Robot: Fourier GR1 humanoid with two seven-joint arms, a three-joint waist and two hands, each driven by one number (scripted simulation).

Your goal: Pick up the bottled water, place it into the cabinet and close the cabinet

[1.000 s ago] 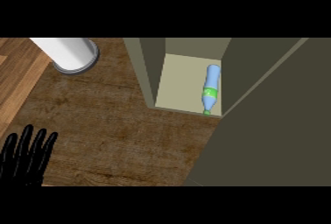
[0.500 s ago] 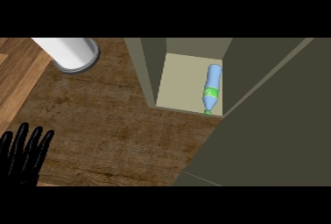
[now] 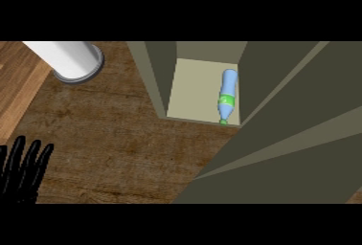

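The bottle (image 3: pixel 227 95) lay on its side on the floor of the cabinet (image 3: pixel 161 76), along the right of the opening, its green cap pointing toward the near lip and seeming to reach just about to it. With the bottle inside, the placing looked done and the step in hand was judged to be closing the door (image 3: pixel 297 158). The door showed as a broad olive panel filling the right and near right of the view, angled away from the opening, which was plainly uncovered. The left hand (image 3: pixel 25 170) rested at the near left edge over the counter (image 3: pixel 120 134), fingers straight, spread and pointing up, holding nothing and well apart from both cabinet and door. The right hand showed nowhere, so its fingers could not be told. To do the closing well, the push would best come from the right side, flat against the door's outer face near its free edge, swinging it evenly across until it met the frame. The cap so close to the lip was the thing to watch: it might catch the door, so a slow last stretch seemed wise. A white cylinder (image 3: pixel 71 60) stood at the far left, clear of the door's path.
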